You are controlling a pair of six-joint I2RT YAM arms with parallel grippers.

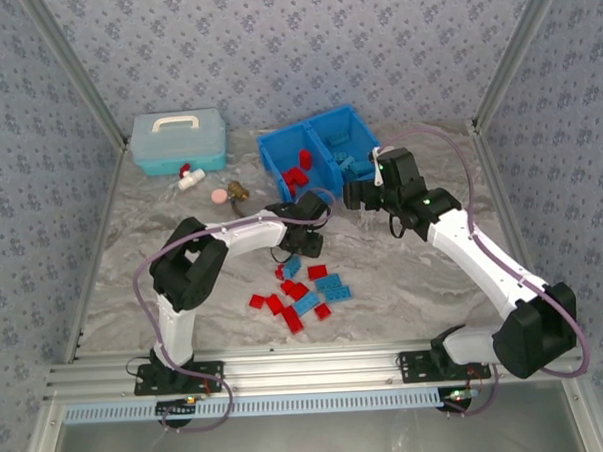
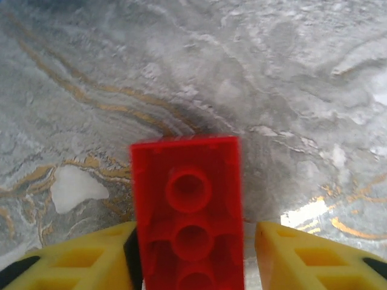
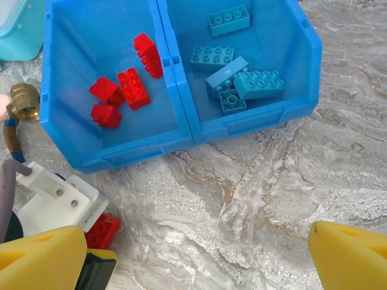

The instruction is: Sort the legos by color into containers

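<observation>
Subject: a red brick is sitting between the yellow fingers of the left gripper, its hollow underside facing the wrist camera. I am reading the jaws as still closing on it, though its near end is running off the frame.

The right wrist camera is catching this brick half hidden under the left gripper, near the front of the blue bin. There, red bricks are lying in one compartment and light blue bricks in the other.

The right gripper is hanging spread wide, with nothing between its fingers. From overhead, loose bricks are lying on the table, about a dozen of them.
</observation>
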